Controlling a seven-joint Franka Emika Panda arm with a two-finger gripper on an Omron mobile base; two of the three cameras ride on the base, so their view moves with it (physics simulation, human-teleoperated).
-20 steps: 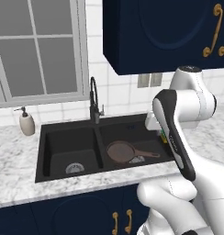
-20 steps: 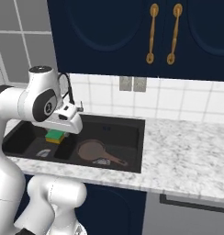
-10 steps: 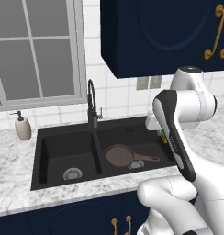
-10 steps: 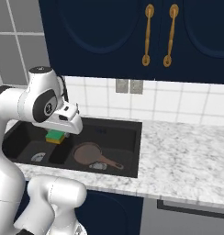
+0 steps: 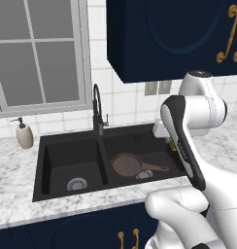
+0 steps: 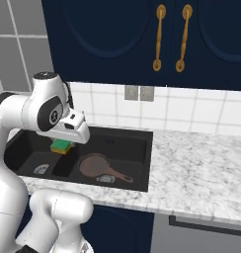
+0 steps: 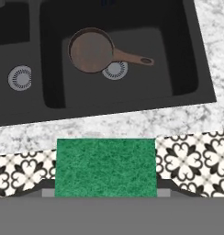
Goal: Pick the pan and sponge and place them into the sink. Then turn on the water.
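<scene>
I have the small rectangular green sponge with its yellow underside (image 7: 105,167) clamped in the pincer (image 7: 105,190), its green face spread across the bottom of the hand view; from the right base view the same sponge (image 6: 61,146) hangs under the wrist, above the left part of the sink. The round reddish-brown frying pan with the long thin brown handle (image 5: 127,165) already lies flat in the right-hand basin of the matte black double-basin sink (image 5: 66,147), next to the round silver drain (image 7: 115,69), so by my reading the pan step is done and the sponge step is in hand. The hand camera looks down past the near edge of the grey-veined white marble worktop (image 7: 109,124) to a black-and-white patterned floor (image 7: 192,158), so the sponge's exact place over the sink is hard to fix; I would want to be sure that it hangs over a basin before I part the fingers and let it fall. After that comes the tall thin black gooseneck faucet (image 5: 97,110) behind the divider, whose small side lever needs a careful sideways push. Further out, a cream soap dispenser bottle (image 5: 24,134) stands on the worktop left of the sink, below a grey-framed window (image 5: 40,53). White tiles cover the wall, and navy cabinets with brass handles (image 6: 169,37) hang above.
</scene>
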